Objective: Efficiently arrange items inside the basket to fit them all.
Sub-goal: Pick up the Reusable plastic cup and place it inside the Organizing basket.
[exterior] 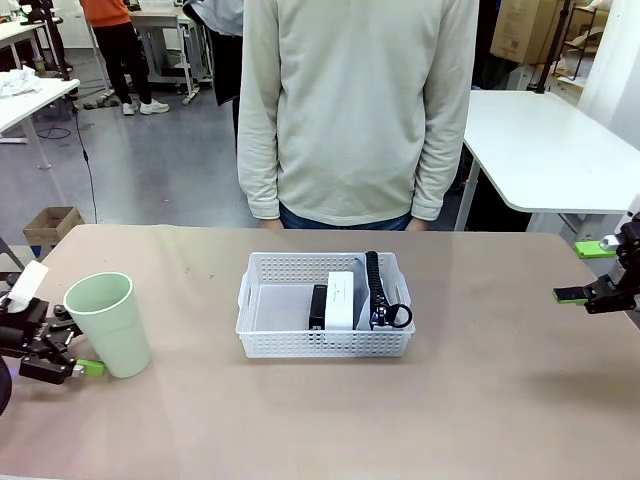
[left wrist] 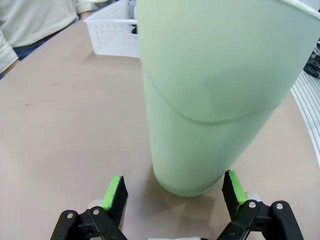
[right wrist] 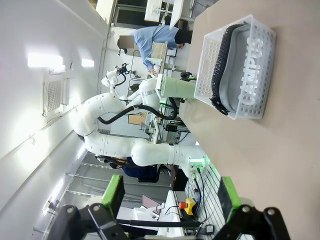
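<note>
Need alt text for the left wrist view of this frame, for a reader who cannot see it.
A tall pale green plastic cup stands upright on the brown table, just beyond the open left end effector, whose green-padded fingers flank its base without touching. A white perforated plastic basket sits farther back.

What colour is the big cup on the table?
The tall plastic cup is pale green, clearest in the left wrist view.

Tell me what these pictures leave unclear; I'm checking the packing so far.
- Basket floor beneath the white box, black slab and pouch: front view, hidden by them.
- Pouch's far side: right wrist view, behind the basket wall.
- Cup rim and inside: left wrist view, cut off by the top edge.
- Left gripper contact with the cup: unclear.
</note>
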Motion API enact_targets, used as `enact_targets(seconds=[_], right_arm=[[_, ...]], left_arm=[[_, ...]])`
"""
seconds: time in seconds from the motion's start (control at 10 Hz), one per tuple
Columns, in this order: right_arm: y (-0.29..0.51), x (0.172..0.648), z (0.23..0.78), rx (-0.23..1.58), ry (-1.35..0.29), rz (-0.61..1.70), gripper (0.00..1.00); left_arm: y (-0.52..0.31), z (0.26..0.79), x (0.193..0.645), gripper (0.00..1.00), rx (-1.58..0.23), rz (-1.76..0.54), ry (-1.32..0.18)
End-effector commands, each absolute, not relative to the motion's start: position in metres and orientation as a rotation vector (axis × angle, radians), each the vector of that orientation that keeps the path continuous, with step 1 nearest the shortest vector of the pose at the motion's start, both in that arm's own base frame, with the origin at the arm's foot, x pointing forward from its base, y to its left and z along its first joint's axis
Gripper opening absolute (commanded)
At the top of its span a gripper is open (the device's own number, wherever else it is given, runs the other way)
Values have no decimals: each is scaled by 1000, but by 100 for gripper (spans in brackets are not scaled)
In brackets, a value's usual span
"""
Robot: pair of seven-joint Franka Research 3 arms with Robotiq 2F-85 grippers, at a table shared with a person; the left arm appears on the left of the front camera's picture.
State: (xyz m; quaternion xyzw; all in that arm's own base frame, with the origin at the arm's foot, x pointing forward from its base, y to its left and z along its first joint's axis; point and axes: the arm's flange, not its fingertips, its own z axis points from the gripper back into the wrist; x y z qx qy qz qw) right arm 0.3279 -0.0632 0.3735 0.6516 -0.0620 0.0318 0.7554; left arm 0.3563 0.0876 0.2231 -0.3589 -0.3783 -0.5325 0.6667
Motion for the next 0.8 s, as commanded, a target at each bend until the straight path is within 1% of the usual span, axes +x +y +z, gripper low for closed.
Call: enact_targets(seconds=[0.0, 0.2, 0.4, 0.7], right_arm=[[-62, 328, 377, 1414, -128, 49, 100], [-62, 328, 377, 1414, -128, 49, 100], [-62, 328, 377, 1414, -128, 49, 100], [-62, 328, 377, 1414, -128, 49, 100]], left_arm=[[60, 227, 339, 100, -835, -1235, -808], [47, 225, 338, 100, -867, -1277, -791], [32, 224, 339, 100, -923, -1296, -812], [32, 226, 344, 100, -990, -1203, -894]])
